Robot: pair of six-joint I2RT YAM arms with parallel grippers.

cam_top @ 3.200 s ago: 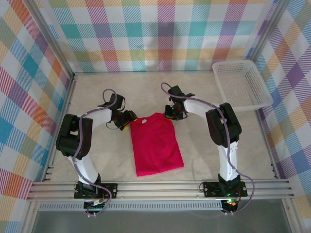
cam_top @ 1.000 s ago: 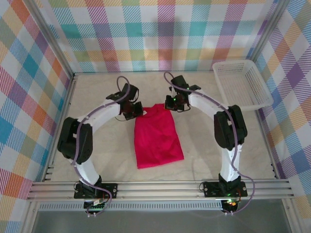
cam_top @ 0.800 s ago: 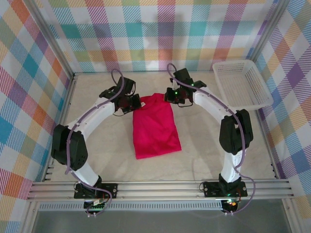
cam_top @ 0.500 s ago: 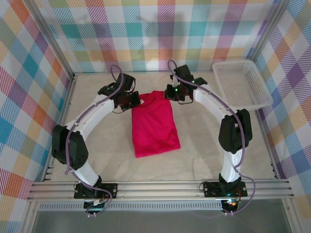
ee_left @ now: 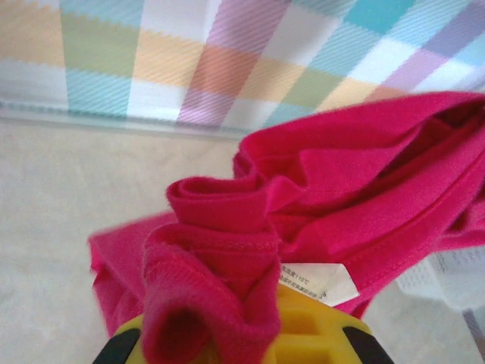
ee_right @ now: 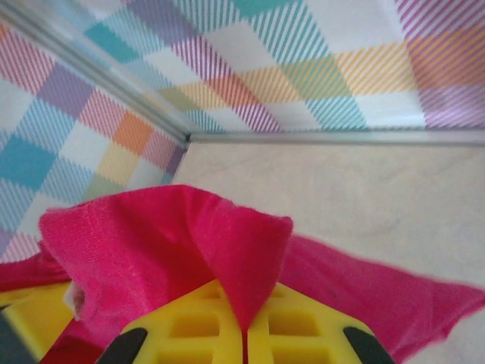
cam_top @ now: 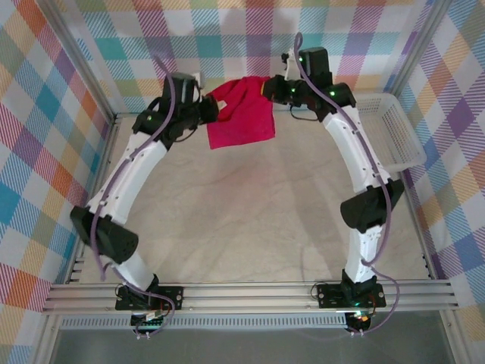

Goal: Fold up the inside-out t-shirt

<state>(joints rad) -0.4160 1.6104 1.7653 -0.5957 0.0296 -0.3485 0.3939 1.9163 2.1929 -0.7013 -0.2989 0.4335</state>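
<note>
- While both my arms reach far out toward the back wall, my left gripper and my right gripper each pinch one top end of the red t-shirt.
- The shirt hangs stretched between my two grippers, up in the air close to the back wall. I cannot tell if its bottom edge touches the table.
- From my left wrist, I see a bunch of red cloth squeezed over my yellow pads. A small white tag pokes out just above them.
- From my right wrist, I see a fold of red cloth clamped tight where my two yellow pads meet.
- The table is flat and pale, a sandy cream colour.
- Walls stand on three sides of the table. They are covered in big checks of pink, blue, orange, green and purple.
- A white plastic basket sits at the far right corner of the table, beside my right arm and apart from the shirt.
- Silver metal rails run along the near edge, where my arms are bolted down.
</note>
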